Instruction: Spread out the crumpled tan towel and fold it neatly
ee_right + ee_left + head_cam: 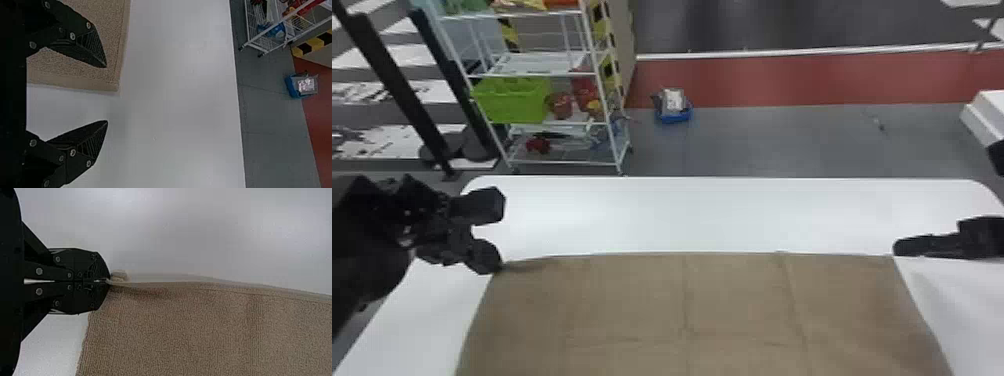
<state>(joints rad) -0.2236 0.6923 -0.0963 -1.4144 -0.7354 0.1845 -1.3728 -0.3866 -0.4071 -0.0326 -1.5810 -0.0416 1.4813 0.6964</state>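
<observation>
The tan towel [642,310] lies spread over the near part of the white table, with faint creases across it. At its far left corner is my left gripper [494,265]; in the left wrist view the left gripper [107,281] is shut on the edge of the towel [203,333]. My right gripper [902,247] is at the towel's far right corner. In the right wrist view the right gripper [107,94] stands open, one finger over the towel [113,47] and the other over bare table, with the corner between them and not gripped.
The white table [702,215] extends beyond the towel to its far edge. Past it on the floor stand a white wire shelf [557,162] with a green bin [512,100] and a small blue box [674,115]. A white object [987,117] is at the far right.
</observation>
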